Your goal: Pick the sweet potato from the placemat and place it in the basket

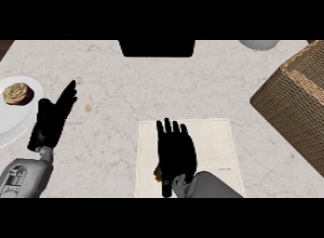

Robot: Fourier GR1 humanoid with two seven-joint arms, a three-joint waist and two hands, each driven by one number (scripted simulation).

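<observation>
A pale placemat (216, 139) lies on the marble counter at lower centre. My right hand (175, 148) hovers flat over its left half, fingers straight and pointing away from me. A small brown bit of the sweet potato (158, 173) peeks out under the heel of that hand; the rest is hidden. The wicker basket (302, 102) stands tilted at the right edge. My left hand (53, 118) rests open at the left, fingers up, beside a white plate.
A white plate (0, 121) with a small brown pastry (17, 93) sits at the far left. A black object (156, 48) stands at the counter's back edge, and a grey bowl (259, 44) shows at the back right.
</observation>
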